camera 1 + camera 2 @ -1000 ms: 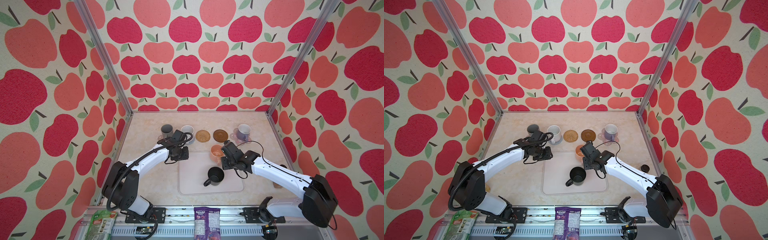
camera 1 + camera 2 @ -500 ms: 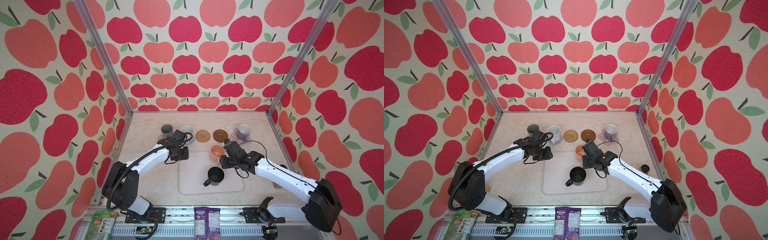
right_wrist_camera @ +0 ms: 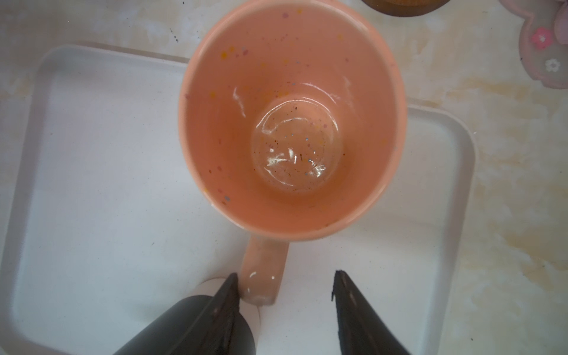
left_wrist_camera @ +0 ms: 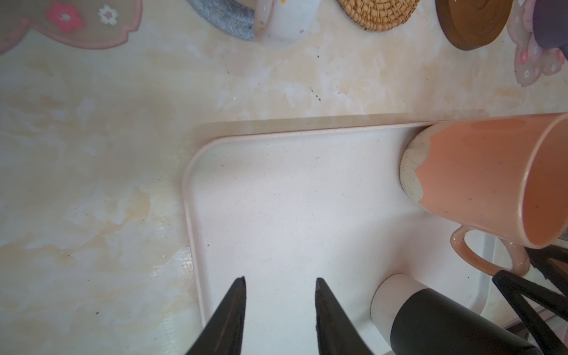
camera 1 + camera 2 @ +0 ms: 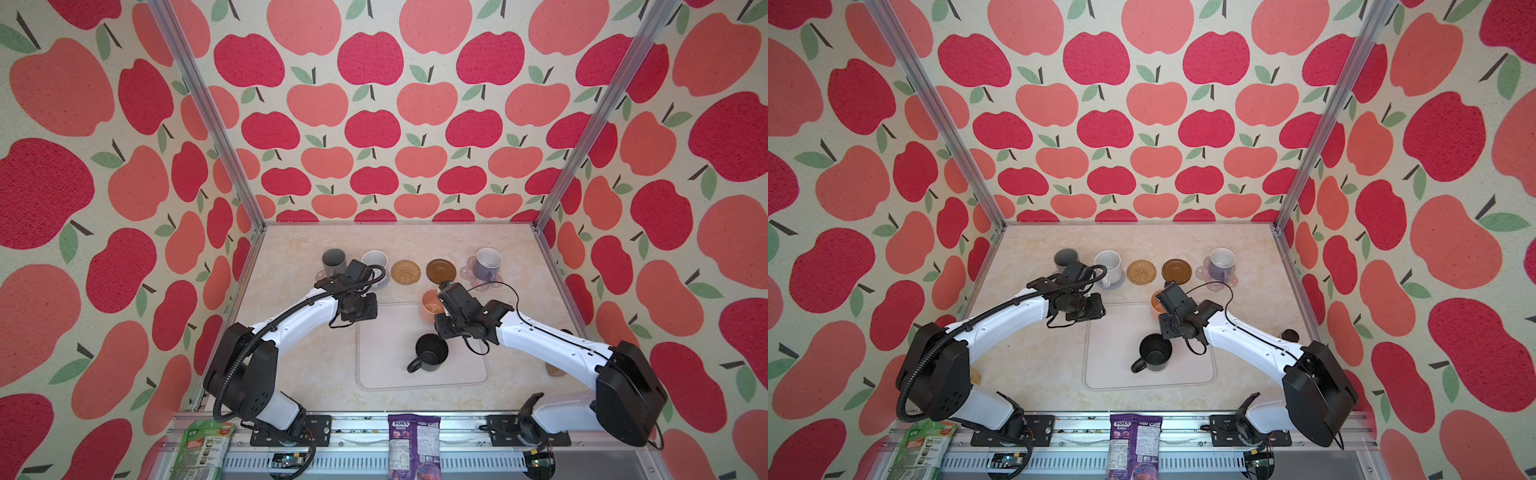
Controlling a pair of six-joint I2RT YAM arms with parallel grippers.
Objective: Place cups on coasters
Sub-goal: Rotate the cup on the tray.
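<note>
The right gripper [image 3: 284, 276] has edged in on the peach mug [image 3: 289, 123], jaws half-open astride its handle [image 3: 264, 273], seemingly brushing one side, not clamped. The mug stands upright, speckled and empty at the far edge of the tray [image 3: 92, 153], near the bare dark brown coaster [image 5: 441, 271]. The left gripper [image 4: 279, 279] hangs narrow and empty.

"FOX'S" on purple packet [image 5: 413, 446], green packet [image 5: 203, 451] print illegible

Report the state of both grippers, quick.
Left gripper: open, empty, above the tray.
Right gripper: open, fingers either side of the handle of the peach mug, not clamped on it.
</note>
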